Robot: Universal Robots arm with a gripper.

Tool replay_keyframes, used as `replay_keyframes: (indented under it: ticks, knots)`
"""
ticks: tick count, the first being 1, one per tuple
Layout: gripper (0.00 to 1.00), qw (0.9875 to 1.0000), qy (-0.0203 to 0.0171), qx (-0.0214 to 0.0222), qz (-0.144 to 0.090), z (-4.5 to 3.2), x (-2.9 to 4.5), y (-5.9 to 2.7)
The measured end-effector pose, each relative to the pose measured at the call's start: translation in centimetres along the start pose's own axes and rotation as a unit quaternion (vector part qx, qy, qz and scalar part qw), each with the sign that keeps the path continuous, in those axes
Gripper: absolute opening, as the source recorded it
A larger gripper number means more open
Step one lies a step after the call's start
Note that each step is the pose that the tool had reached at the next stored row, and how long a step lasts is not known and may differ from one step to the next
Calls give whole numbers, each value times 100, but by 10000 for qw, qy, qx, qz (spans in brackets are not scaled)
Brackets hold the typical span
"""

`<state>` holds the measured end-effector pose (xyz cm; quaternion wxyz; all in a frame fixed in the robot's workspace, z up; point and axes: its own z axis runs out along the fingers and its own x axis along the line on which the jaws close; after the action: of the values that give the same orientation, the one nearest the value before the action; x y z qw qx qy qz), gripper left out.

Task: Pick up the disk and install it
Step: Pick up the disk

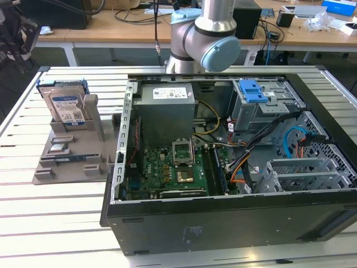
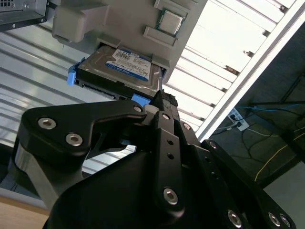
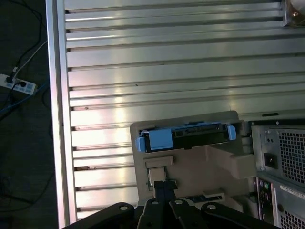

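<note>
Three views of one workbench topped with ribbed metal slats [image 1: 56,223]. Toward the exterior view's left, a grey plastic holder [image 1: 72,162] resting on the slats. Upright in a slot at the holder's end farther from the camera, the disk [image 1: 66,106]: silver body, white-and-blue label facing the camera, blue carrier rail along its edges. Not yet picked up.

Just beside the holder, toward the exterior view's right, an open black computer case [image 1: 223,223] lying on its side. Inside, a green motherboard [image 1: 173,167], a grey power supply box [image 1: 166,103] with a white sticker, loose cables [image 1: 251,162], and a blue latch piece [image 1: 254,90] on top of the metal drive cage [image 1: 262,109]. Behind the case, the silver and pale blue joints of the robot arm [image 1: 203,33], running out of the top of the picture.

In both wrist views, the black gripper [image 2: 163,98] [image 3: 165,183] in the air above the holder, apart from the disk. Fingers drawn together at the tips, with nothing held between them.

In the first wrist view, a look straight down on the disk's top edge and blue rail, seated in the holder close to the case's rear panel. In the second wrist view, the same disk at a slant with its label visible, and a small square chip [image 2: 170,21] lying in a recess of the holder.
</note>
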<state>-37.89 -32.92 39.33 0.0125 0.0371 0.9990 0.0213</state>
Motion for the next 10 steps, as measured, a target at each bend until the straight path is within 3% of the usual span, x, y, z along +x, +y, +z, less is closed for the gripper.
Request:
replay_keyframes:
  ticks: [4,7,9,10]
  knots:
    - [11,9993,17,-9,-383,0,0,0]
    - [11,9978,29,-15,-659,0,0,0]
    - [11,9954,42,-22,-960,0,0,0]
    - [11,9919,55,-30,-1269,0,0,0]
